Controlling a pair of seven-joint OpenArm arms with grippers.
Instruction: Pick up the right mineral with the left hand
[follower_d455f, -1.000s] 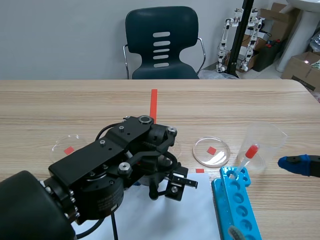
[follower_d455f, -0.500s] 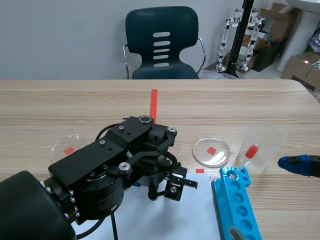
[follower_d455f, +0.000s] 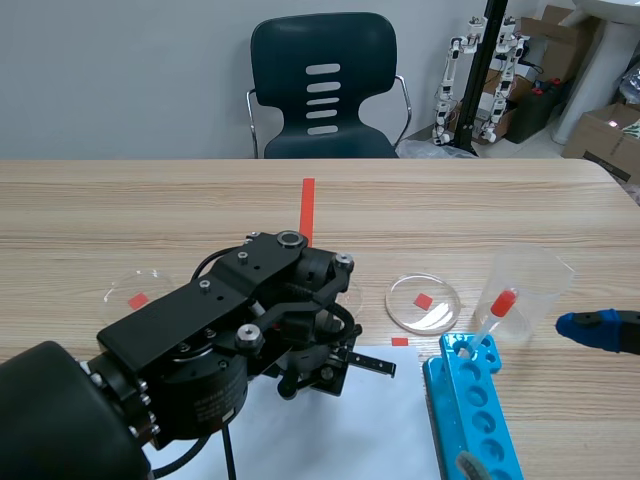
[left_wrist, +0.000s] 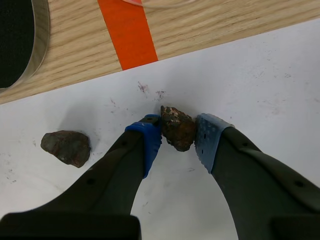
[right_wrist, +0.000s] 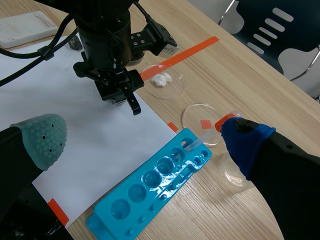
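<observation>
The mineral (left_wrist: 176, 127), a rough reddish-brown lump, lies on the white paper (left_wrist: 260, 75) near its far edge. It sits between the two blue pads (left_wrist: 150, 137) of the left gripper (left_wrist: 178, 132), which has closed to a narrow gap, with a pad against each side of the stone. The mineral's underside looks to be resting on the paper.

The other mineral (left_wrist: 66, 147), darker and greyer, also lies on the paper. It is apart from the gripper, out to the side of one finger.

An orange-red tape line (left_wrist: 127, 32) runs over the bare wood just past the paper's far edge. A dish (right_wrist: 162, 80) holding white bits stands there too, off the paper.

Along the paper's right edge lies a blue rack (follower_d455f: 475, 410). A pipette (follower_d455f: 495, 315) with a red top leans in the rack's far end. Off the paper's far right corner sits an empty clear dish (follower_d455f: 423, 303) over a red square, and a clear beaker (follower_d455f: 528, 285) stands farther right of it. Another clear dish (follower_d455f: 135, 288) is out past the paper's left side.

The right gripper (right_wrist: 145, 142) hangs well off the paper's right side, beyond the rack, its fingers spread wide with nothing between them.

A dark chair (follower_d455f: 322, 85) stands behind the table.
</observation>
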